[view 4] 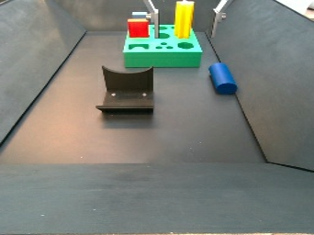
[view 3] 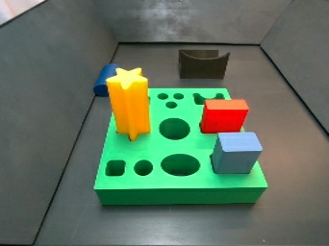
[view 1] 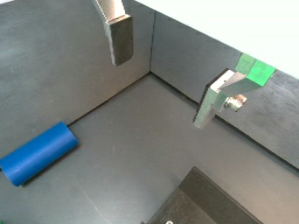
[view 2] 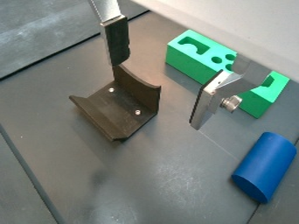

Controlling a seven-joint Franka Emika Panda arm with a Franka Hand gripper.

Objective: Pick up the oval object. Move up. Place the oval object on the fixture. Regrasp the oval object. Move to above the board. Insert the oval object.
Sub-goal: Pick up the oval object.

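The oval object is a deep blue peg lying on its side on the dark floor beside the board, shown in both wrist views [view 1: 38, 153] [view 2: 265, 166] and both side views [view 3: 102, 79] [view 4: 221, 76]. The green board [view 3: 167, 187] [view 4: 162, 61] [view 2: 187, 54] has shaped holes in its top. The dark fixture [view 2: 117, 109] [view 3: 202, 62] [view 4: 125, 92] stands on the floor apart from both. My gripper [view 1: 169, 70] [view 2: 163, 74] [view 4: 186, 9] hangs open and empty, well above the floor, between the fixture and the peg. It touches nothing.
A yellow star peg [view 3: 127, 101], a red block [view 3: 224, 115] and a grey-blue cube [view 3: 238, 152] stand on the board. Dark walls [view 4: 263, 83] enclose the floor on the sides and back; the peg lies close to one wall.
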